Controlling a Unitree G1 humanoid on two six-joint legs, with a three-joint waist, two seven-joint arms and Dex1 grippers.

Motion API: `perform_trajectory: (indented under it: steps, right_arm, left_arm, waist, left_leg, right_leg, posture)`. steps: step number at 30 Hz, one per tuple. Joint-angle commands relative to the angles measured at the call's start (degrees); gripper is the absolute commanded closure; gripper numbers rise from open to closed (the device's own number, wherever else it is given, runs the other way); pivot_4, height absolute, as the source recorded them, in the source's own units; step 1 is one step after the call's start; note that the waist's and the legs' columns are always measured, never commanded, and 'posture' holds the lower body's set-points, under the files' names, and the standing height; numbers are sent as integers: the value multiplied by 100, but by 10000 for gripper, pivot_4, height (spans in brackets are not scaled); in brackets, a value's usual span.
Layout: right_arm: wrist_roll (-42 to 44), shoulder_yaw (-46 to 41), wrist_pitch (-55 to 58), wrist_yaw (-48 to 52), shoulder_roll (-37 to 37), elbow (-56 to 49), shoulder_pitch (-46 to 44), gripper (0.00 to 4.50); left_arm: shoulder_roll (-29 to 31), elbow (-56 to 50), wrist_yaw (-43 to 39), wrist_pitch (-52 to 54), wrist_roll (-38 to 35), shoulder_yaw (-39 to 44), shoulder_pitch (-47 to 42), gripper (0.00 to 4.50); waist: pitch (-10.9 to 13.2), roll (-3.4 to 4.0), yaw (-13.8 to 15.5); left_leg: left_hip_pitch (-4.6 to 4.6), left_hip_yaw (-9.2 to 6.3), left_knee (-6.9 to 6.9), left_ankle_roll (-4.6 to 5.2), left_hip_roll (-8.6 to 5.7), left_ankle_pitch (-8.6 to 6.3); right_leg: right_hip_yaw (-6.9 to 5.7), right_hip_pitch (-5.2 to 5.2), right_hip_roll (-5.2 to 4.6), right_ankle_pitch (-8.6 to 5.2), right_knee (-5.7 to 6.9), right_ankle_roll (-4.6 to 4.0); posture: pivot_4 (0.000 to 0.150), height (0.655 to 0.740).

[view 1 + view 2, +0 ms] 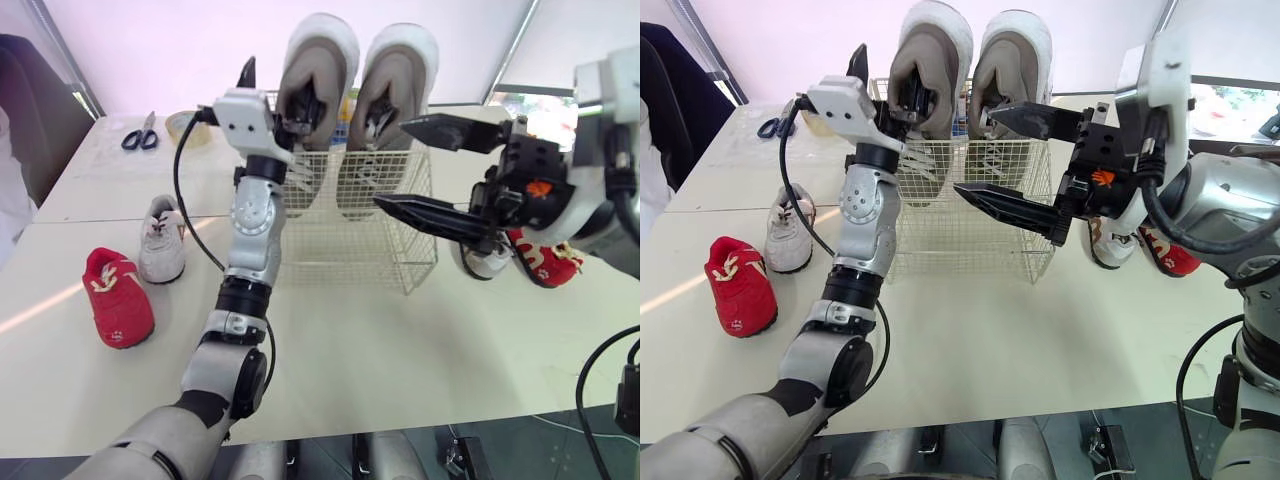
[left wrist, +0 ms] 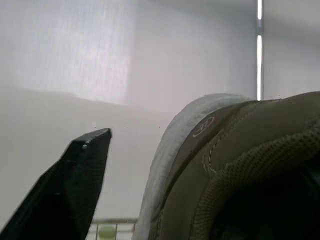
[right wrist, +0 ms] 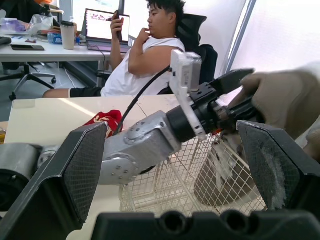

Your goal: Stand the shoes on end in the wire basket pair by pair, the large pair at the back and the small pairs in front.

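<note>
Large grey shoes (image 1: pixel 355 70) stand heels-up at the back of the wire basket (image 1: pixel 405 262). Left gripper (image 1: pixel 275 92), spread, straddles one shoe's collar; right gripper (image 1: pixel 392 164) hovers wide open. Small shoes (image 1: pixel 118 298) wait on the table (image 1: pixel 400 350). Withdraw slowly so nothing topples.

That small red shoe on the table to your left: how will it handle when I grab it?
The red shoe looks small, so it is probably light. Its fabric upper will likely squash when pinched; the sole edge seems the stiffer place to grip. It lies flat on its sole, so it should slide rather than roll.
</note>
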Motion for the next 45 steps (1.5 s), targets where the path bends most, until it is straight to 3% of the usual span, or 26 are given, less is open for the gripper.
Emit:
perform_trajectory:
  steps: [1,13,22,28,33,38,45]
  right_arm:
    - [-55,-134,-182,74,-38,-1,-46,0]
    - [-278,2,-314,334,7,149,-74,0]
    - [-335,-489,-244,142,-147,446,113,0]
    - [-587,-1128,247,-675,-453,760,740,0]
    - [-1423,-1441,696,-1741,-472,781,1767,0]
    - [-2287,-1586,516,-2752,454,709,2702,0]
    - [-2983,-1239,-23,-2997,1651,835,3421,0]
  left_arm:
    - [143,-774,-319,700,-322,-93,244,2709]
    - [1254,-2955,-1153,4685,-2341,140,594,2709]
    - [3395,-3723,-2447,7384,-4684,1074,863,2709]
    - [4230,-3594,-3655,8084,-5822,1403,817,2709]
    - [4437,-3626,-4529,7712,-5753,1222,720,2709]
    - [4357,-3545,-4988,7641,-5676,849,697,2709]
    - [4359,-3487,-5262,7682,-5694,657,624,2709]
  waist:
    - [0,0,2]
    - [0,0,-8]
    - [2,2,-6]
    - [2,1,11]
    - [1,5,4]
    - [0,5,1]
    - [1,7,-7]
  left_leg:
    - [0,0,0,0,0,0]
    - [0,-1,6,4,0,3]
    - [2,-2,4,0,4,5]
    - [3,-2,4,-1,3,6]
    - [4,-1,3,-2,3,7]
    - [8,2,-6,-5,4,10]
    - [10,7,-7,0,5,12]
  right_leg:
    - [0,2,0,0,0,0]
    - [1,5,0,3,-2,-6]
    - [3,3,4,2,-2,-10]
    - [2,17,0,-5,-23,-39]
    - [4,19,-2,-5,-29,-46]
    - [7,17,0,-4,-27,-48]
    - [13,15,10,-4,-22,-47]
  posture:
    - [1500,7400]
    - [1500,7400]
    - [1500,7400]
    - [1500,7400]
    - [1500,7400]
    - [1500,7400]
    - [1500,7400]
